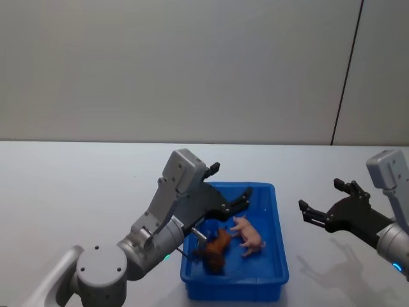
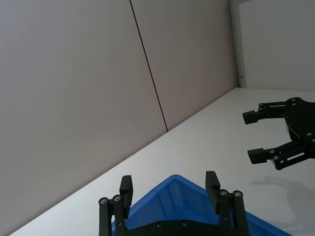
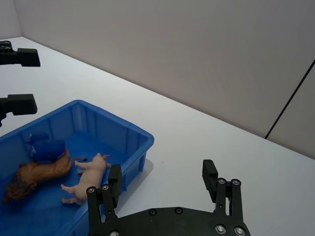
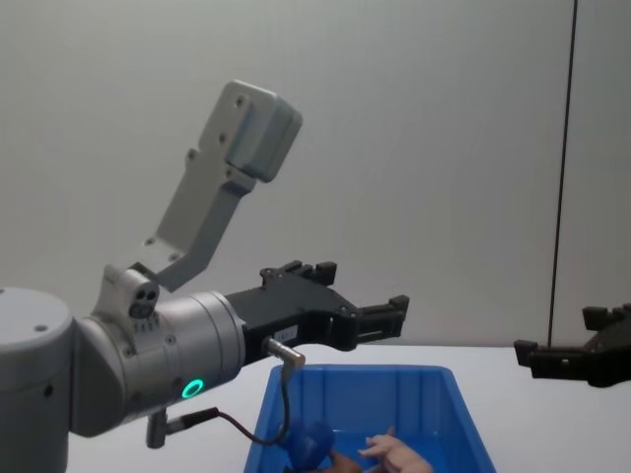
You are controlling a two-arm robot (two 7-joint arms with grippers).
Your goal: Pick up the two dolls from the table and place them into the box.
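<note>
Left tool (image 1: 229, 187) wide above box (image 1: 279, 256), partly hiding brown doll (image 1: 217, 245), pink doll (image 1: 249, 235) beside, right tool (image 1: 326, 203) wide.

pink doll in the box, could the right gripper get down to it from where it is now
Probably yes. The pink doll lies uncovered on the box floor, on the side nearer the right gripper, which is open above the table. The left gripper, open over the box's far end, might crowd it.
</note>
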